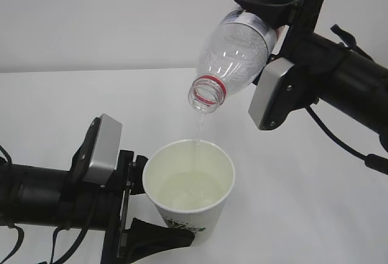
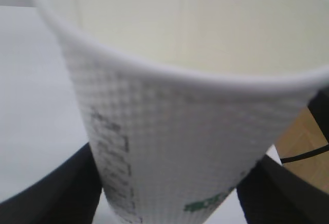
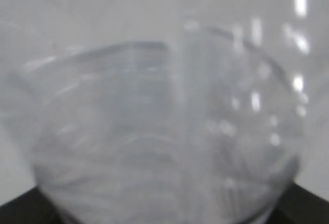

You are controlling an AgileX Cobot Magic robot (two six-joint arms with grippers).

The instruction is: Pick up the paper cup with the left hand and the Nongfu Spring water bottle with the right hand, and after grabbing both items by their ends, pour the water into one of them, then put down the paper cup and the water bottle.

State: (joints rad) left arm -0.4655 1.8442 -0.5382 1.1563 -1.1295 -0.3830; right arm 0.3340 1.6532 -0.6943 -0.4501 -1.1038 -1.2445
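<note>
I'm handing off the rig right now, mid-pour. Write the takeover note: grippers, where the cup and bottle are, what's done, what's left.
Left gripper: shut on the paper cup, gripping its lower part, cup upright with its mouth open.
Right gripper: shut on the Nongfu Spring water bottle near its base end, bottle tilted mouth-down above the cup.
Done: both items picked up; a thin stream of water is falling into the cup, which already holds some.
Left: finish the pour, right the bottle, set cup and bottle down on the table, release both.
</note>
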